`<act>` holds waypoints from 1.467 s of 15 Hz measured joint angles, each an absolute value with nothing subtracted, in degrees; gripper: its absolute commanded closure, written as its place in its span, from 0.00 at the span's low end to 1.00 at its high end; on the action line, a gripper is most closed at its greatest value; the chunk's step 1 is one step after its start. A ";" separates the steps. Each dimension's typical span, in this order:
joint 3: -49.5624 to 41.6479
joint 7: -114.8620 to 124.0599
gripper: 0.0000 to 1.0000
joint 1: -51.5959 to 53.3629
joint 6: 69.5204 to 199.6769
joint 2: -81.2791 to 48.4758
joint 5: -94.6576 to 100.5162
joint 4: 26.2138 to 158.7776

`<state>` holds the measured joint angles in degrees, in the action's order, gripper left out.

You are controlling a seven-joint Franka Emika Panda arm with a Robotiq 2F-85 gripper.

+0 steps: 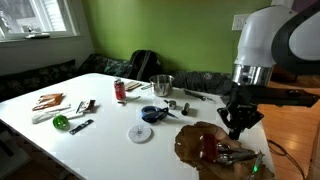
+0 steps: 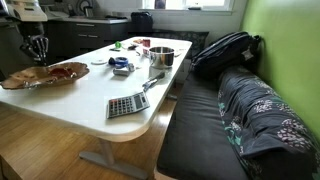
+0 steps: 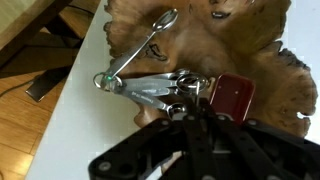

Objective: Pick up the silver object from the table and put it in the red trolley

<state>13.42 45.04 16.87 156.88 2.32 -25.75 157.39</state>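
The red trolley [image 3: 235, 97] lies on a brown wooden slab [image 3: 250, 40]; in an exterior view it is a small red shape [image 1: 207, 151]. The silver object [image 3: 160, 88], a bunch of metal spoons on a ring with one long spoon [image 3: 150, 40] fanned out, is by the trolley's side; it also shows in an exterior view [image 1: 238, 155]. My gripper [image 3: 188, 112] hangs just above the trolley with its fingers nearly together. It shows above the slab in both exterior views [image 1: 238, 128] [image 2: 38, 52]. The spoon handles are between the fingers.
The slab [image 1: 195, 140] sits near the white table's corner. Further along stand a red can [image 1: 119, 90], a metal pot [image 1: 162, 84], a white disc [image 1: 139, 133] and small tools. A calculator [image 2: 126, 104] lies by the edge; a backpack [image 2: 225, 50] is on the sofa.
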 measured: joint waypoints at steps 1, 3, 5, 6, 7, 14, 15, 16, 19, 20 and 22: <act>14.13 44.94 0.98 17.08 159.99 1.33 -27.33 157.41; 15.78 43.93 0.98 17.85 168.39 -0.67 -32.84 157.37; 17.28 42.59 0.98 18.78 175.37 -2.58 -38.05 156.89; 18.00 42.46 0.98 19.00 177.75 -3.55 -39.39 156.48; 18.56 42.46 0.98 19.12 179.57 -4.53 -39.96 156.11; 18.96 42.52 0.65 19.14 187.88 -12.29 -39.76 154.55; 18.83 42.52 0.60 19.14 188.28 -13.33 -39.74 154.26; 18.69 42.52 0.51 19.16 188.68 -14.29 -39.74 154.00; 18.24 42.52 0.30 19.26 189.02 -16.29 -39.73 153.28; 18.15 42.52 0.21 19.27 189.08 -16.56 -39.73 153.01; 18.67 42.75 0.07 18.72 189.08 -16.43 -39.80 152.65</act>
